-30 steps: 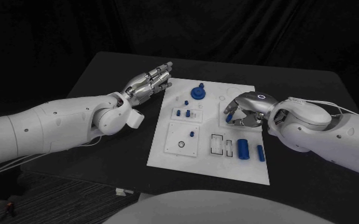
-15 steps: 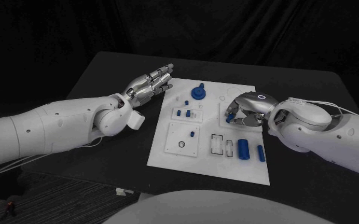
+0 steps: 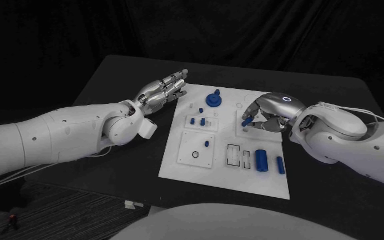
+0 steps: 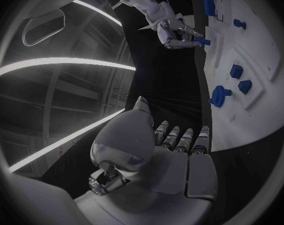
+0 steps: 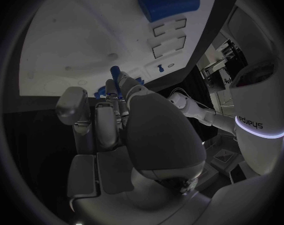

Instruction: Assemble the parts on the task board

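Observation:
The white task board [image 3: 228,179] lies mid-table. My right hand [image 3: 269,115] hovers over its far right part and pinches a small blue peg [image 3: 249,120] between thumb and fingertips; the peg [image 5: 115,77] sticks out past the fingers [image 5: 108,116] above the board [image 5: 67,40]. In the left wrist view, the right hand [image 4: 174,32] holds the peg [image 4: 201,41] just off the board [image 4: 260,115]. My left hand [image 3: 165,90] floats flat and open beside the board's far left corner, holding nothing. A blue knob [image 3: 213,99] stands at the board's far edge.
Two short blue pegs [image 3: 198,121] stand in a small plate, and a single peg [image 3: 206,144] with a black ring [image 3: 195,154] sits nearer me. A blue cylinder [image 3: 261,158] and a slimmer blue piece [image 3: 280,164] lie at the near right.
My right hand has shifted slightly right and risen a little, turning the pinched blue peg with it. The left hand has barely moved.

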